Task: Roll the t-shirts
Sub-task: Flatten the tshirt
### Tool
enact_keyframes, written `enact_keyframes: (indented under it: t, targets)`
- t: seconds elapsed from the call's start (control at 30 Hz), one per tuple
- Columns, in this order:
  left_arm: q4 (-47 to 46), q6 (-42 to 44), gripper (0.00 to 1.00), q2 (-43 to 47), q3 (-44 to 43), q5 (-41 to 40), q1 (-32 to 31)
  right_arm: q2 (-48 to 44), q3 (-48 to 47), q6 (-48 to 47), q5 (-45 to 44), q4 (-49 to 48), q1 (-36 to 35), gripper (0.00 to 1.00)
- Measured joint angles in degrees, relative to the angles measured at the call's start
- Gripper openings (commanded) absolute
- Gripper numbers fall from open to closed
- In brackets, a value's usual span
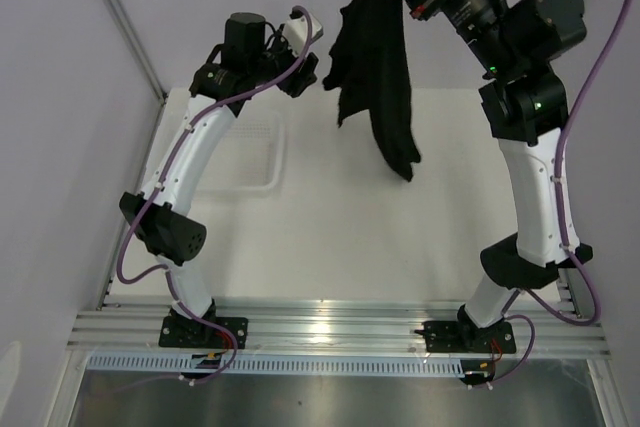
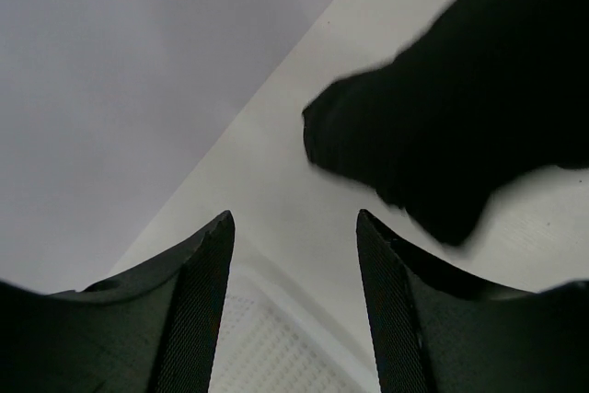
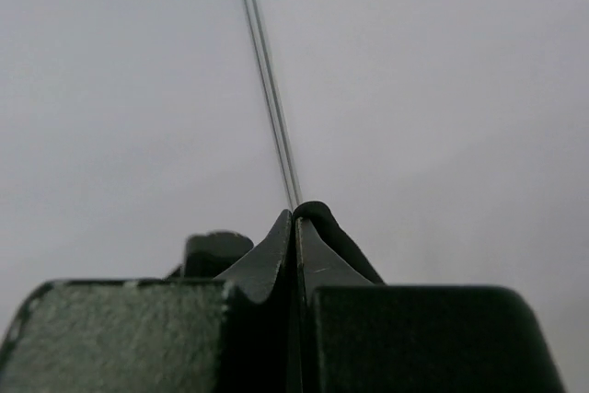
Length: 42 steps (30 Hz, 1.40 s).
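tee: black tee (image 1: 377,67) is off the table (image 1: 340,247), hanging bunched at far right-centre, with its lowest tip dangling over the far middle.
right gripper: right gripper (image 3: 294,220) has its jaws pressed together on a thin fold of the tee. It is raised high, probably so the cloth drapes by its own weight and shows an edge.
left gripper: left gripper (image 2: 294,223) has its jaws apart with nothing between them. It sits far middle, just beside the tee's left side, aimed at a hanging lobe. This looks like a line-up for a second pinch to spread the tee.
step: judged early, since the tee is not laid flat and no roll has begun.
edges: the outline is crumpled, so sleeve and hem can't be told apart.
basket: white mesh basket (image 1: 255,162) sits on the left of the table, under the left forearm.
room: open surface runs from the basket's right rim to the right arm, which looks enough for a lay-down. Keep the tee off the rim.
risk: a single thin pinch may slip if tugged sideways.
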State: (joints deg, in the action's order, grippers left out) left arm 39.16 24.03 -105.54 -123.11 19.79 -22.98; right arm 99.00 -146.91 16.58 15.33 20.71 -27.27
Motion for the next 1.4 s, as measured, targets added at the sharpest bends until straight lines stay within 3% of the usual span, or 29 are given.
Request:
enact_keyframes:
  t: [0.2,0.3,0.47,0.6,0.7,0.97,1.07,1.23,1.4]
  targets:
    - [0.07,0.02,0.61,0.00,0.00,0.13,0.26,-3.39,3.39,0.98,-6.03,-4.20,0.02,0.00]
    - [0.17,0.39,0.61,0.00,0.02,0.00,0.24,-8.33,16.46,4.59,-8.26,-4.72,3.30,0.00]
    - [1.38,1.05,0.59,-0.50,0.31,-0.59,0.26,-15.45,49.24,15.43,-10.40,-5.22,12.66,0.00]
    - [3.21,1.86,0.57,-2.12,0.37,-1.16,0.17,-13.38,68.57,21.09,-10.93,-3.67,17.46,0.00]
    - [6.16,3.69,0.57,-2.71,1.18,-1.86,-0.79,-9.84,77.26,22.97,-10.36,-1.66,19.80,0.00]
    - [18.25,7.43,0.58,0.83,14.16,0.02,-13.70,-8.41,80.48,22.93,-10.19,-1.33,21.88,0.00]
    - [21.00,5.62,0.58,2.64,23.93,0.17,-17.75,-9.57,81.00,22.40,-10.14,-2.69,21.70,0.00]
    - [21.00,2.67,0.53,3.23,39.23,-2.84,-22.67,-11.76,85.15,22.40,-9.90,-4.72,21.27,0.00]
    - [19.41,0.87,0.54,3.30,44.41,-5.05,-27.71,-12.31,88.63,22.40,-9.90,-4.76,21.22,0.00]
